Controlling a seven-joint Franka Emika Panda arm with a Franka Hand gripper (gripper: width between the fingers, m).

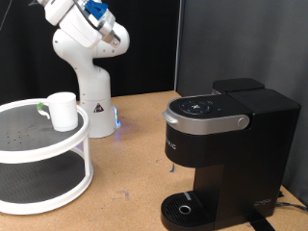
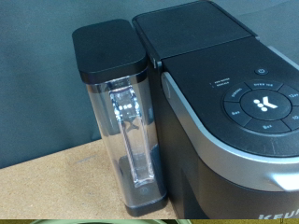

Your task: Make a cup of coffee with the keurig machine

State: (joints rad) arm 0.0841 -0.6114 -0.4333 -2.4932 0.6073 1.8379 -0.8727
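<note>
- Rising from its white base (image 1: pixel 93 115) at the exterior view's top left, the arm (image 1: pixel 85 38) bent upward out of frame; the gripper's fingers did not show clearly in either view, so whether they were parted or closed could not be told.
- The keurig machine (image 1: pixel 219 154) stood at the exterior view's right, lid down, drip tray (image 1: pixel 185 208) bare.
- The cup (image 1: pixel 64 111) sat on the upper tier of a white two-level rack (image 1: pixel 38 164) at the left, well apart from the machine.
- The wrist view looked down on the machine's clear water tank (image 2: pixel 126 131) and button panel (image 2: pixel 262 101).
</note>
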